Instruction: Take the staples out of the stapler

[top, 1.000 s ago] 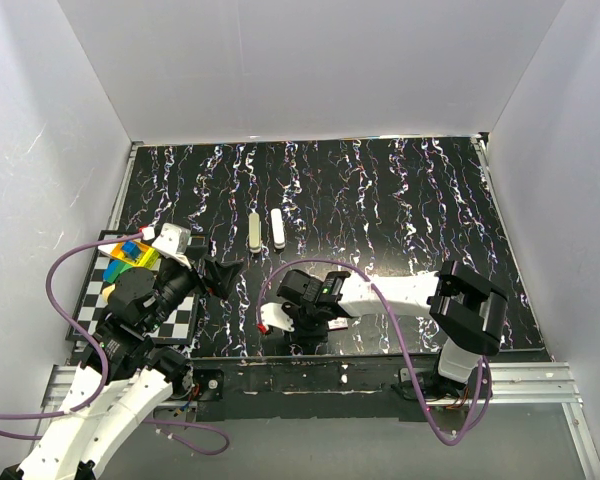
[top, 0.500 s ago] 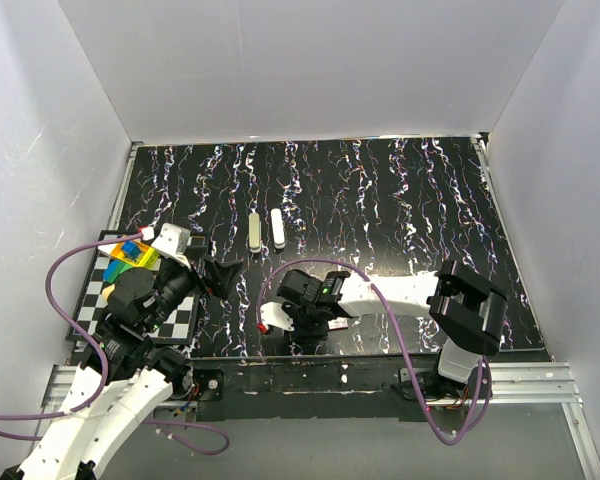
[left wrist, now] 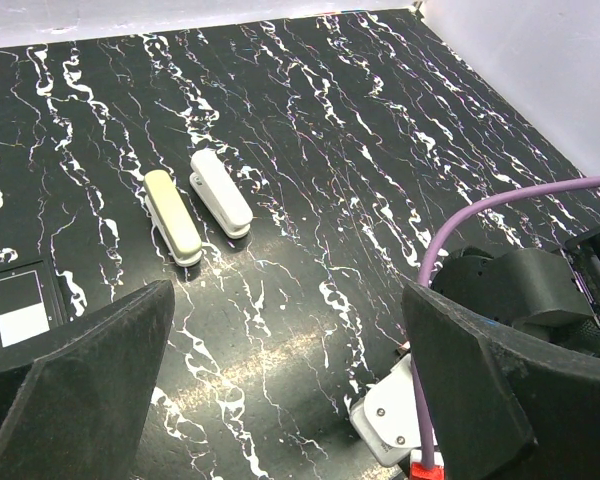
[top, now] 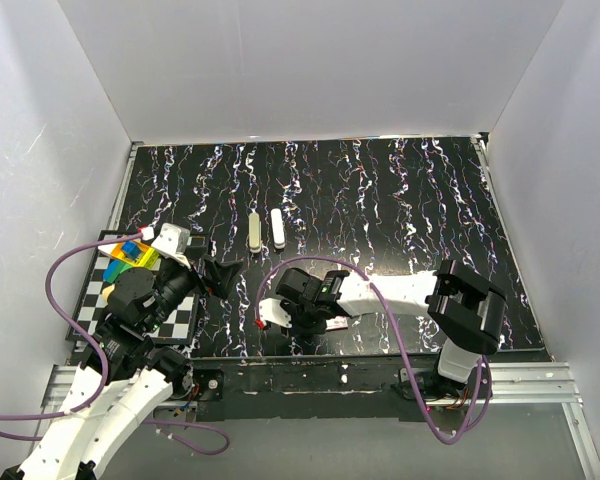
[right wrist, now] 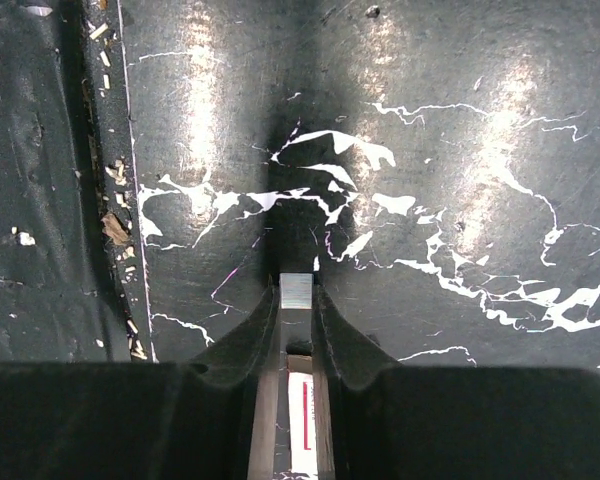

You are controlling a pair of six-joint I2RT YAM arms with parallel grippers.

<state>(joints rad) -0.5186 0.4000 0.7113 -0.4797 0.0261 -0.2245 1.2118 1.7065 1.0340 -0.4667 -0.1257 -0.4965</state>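
Where tips of right tool [right wrist: 296, 296] meet, staple strip [right wrist: 297, 289] sits clamped

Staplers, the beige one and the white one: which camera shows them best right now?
Left wrist. The beige stapler and the white stapler lie side by side, slightly apart, large and unblocked. The top view shows them too, but small. The right wrist view does not show them at all.
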